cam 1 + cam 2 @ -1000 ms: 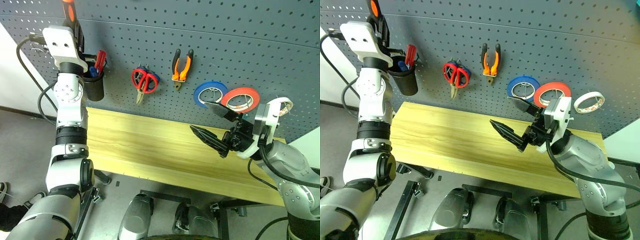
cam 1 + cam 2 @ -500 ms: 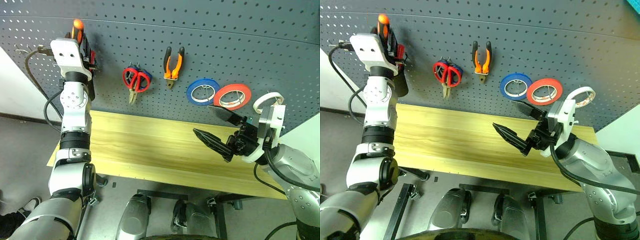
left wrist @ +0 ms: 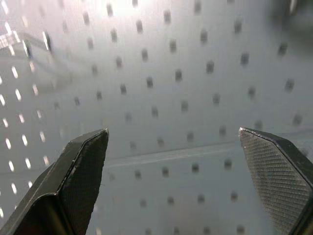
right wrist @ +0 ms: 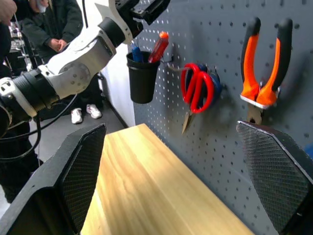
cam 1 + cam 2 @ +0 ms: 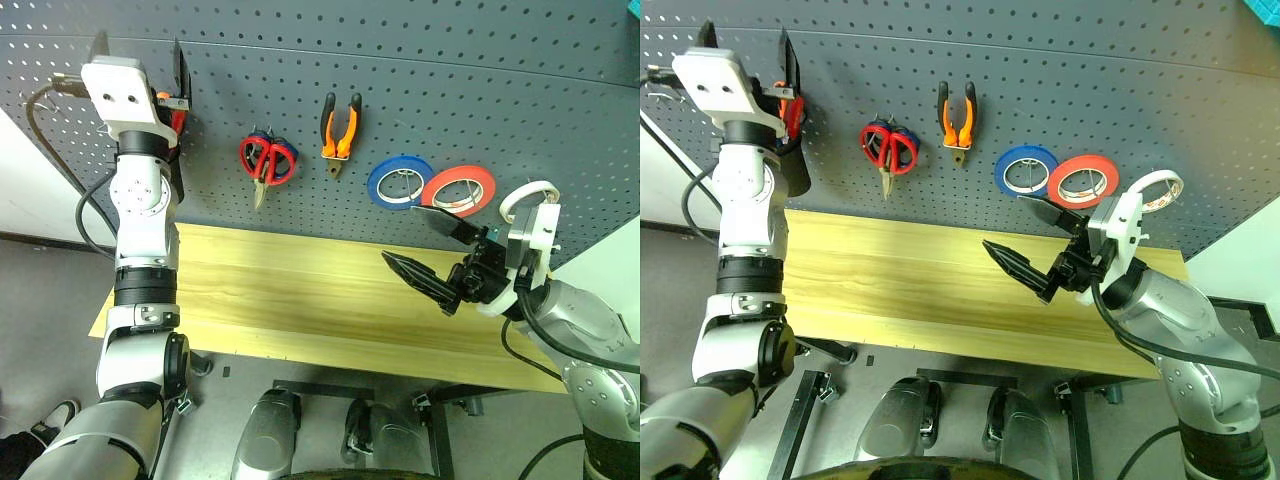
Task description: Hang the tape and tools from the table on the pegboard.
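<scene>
Pegboard [image 3: 186, 73] close ahead, grey, with regular rows of small dark holes. Faint horizontal seam crossing panel low down. Pale wire hook [image 3: 34, 41] blurred near one corner. Left gripper [image 3: 183, 181] with two black fingers [image 3: 274, 171] set wide apart, textured pad visible on one, nothing between them. No contact with panel discernible.

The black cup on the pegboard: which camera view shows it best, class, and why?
The right wrist view: the cup hangs in full on the pegboard, with an orange handle and a blue one sticking out. In both eye views the left arm hides most of it. The left wrist view faces bare pegboard.
</scene>
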Controlling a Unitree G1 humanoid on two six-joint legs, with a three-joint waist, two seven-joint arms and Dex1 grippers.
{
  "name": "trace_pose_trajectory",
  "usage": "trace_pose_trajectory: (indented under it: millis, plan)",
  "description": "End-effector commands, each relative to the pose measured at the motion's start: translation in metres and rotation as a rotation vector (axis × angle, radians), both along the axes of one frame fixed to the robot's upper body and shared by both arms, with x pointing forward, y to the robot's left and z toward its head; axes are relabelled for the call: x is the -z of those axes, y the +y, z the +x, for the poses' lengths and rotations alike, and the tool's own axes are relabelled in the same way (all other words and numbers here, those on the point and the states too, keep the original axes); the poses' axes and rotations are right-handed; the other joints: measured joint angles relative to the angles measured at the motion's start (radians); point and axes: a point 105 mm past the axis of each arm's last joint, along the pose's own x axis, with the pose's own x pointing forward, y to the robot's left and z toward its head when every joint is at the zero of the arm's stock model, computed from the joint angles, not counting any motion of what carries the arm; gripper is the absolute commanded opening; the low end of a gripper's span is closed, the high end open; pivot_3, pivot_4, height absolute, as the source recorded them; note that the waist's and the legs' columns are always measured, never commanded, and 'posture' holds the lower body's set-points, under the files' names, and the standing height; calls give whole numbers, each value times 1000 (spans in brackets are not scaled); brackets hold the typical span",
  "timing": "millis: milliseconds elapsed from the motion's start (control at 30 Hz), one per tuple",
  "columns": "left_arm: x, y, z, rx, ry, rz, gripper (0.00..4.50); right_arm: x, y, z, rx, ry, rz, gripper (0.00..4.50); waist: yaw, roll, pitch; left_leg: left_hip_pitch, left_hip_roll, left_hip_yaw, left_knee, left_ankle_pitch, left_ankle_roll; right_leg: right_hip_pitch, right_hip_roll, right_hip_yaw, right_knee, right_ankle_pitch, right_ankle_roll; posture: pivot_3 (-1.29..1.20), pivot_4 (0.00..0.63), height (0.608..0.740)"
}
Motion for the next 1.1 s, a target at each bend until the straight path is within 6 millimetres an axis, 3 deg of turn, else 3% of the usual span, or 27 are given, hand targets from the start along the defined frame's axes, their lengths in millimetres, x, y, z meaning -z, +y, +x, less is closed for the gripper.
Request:
trace_pose_trajectory:
  millis: [33, 167, 333, 567, 767, 900, 1100]
  plan:
    - [-18, -21, -16, 103, -55, 83, 4468, -9, 0, 5, -6, -72, 8, 4500, 2, 0, -3, 0, 0, 0, 0, 0, 0, 0, 0, 0, 0, 0, 0, 315, 95, 731]
    - [-15, -40, -27, 232, -18, 159, 4468, -11, 0, 11, -5, -106, 10, 4500, 5, 2, -16, 0, -1, 1, 1, 0, 0, 2, 1, -1, 0, 0, 0, 337, 45, 731]
    - [20, -66, -39, 430, 161, 254, 4468, -4, -2, 20, 12, -127, 11, 4500, 5, 3, -58, 0, -1, 1, 1, 0, 0, 3, 2, -1, -2, 0, 0, 366, 0, 731]
    - [113, -61, -49, 452, 500, 242, 4468, 31, -23, 39, 246, -28, 46, 4500, 26, 15, -89, 21, 4, -1, -5, -2, -3, 21, 3, 0, -8, -2, 2, 391, 0, 731]
    - [189, -47, -56, 404, 723, 223, 4468, 71, -34, 41, 364, 100, 65, 4500, 59, 24, -104, 16, 4, 0, -7, -2, -3, 15, 2, 1, -8, -1, 2, 383, 0, 731]
    - [242, -43, -69, 417, 891, 201, 4468, 106, -54, 43, 475, 224, 89, 4500, 78, 26, -109, 16, 3, 1, -7, -1, 0, 14, 2, 1, -9, -1, 2, 380, 0, 731]
    - [285, -25, -83, 376, 1010, 159, 4468, 142, -81, 26, 583, 308, 84, 4500, 87, 32, -116, 16, 4, -1, -7, -3, -4, 15, 2, 1, -9, -2, 2, 371, 0, 731]
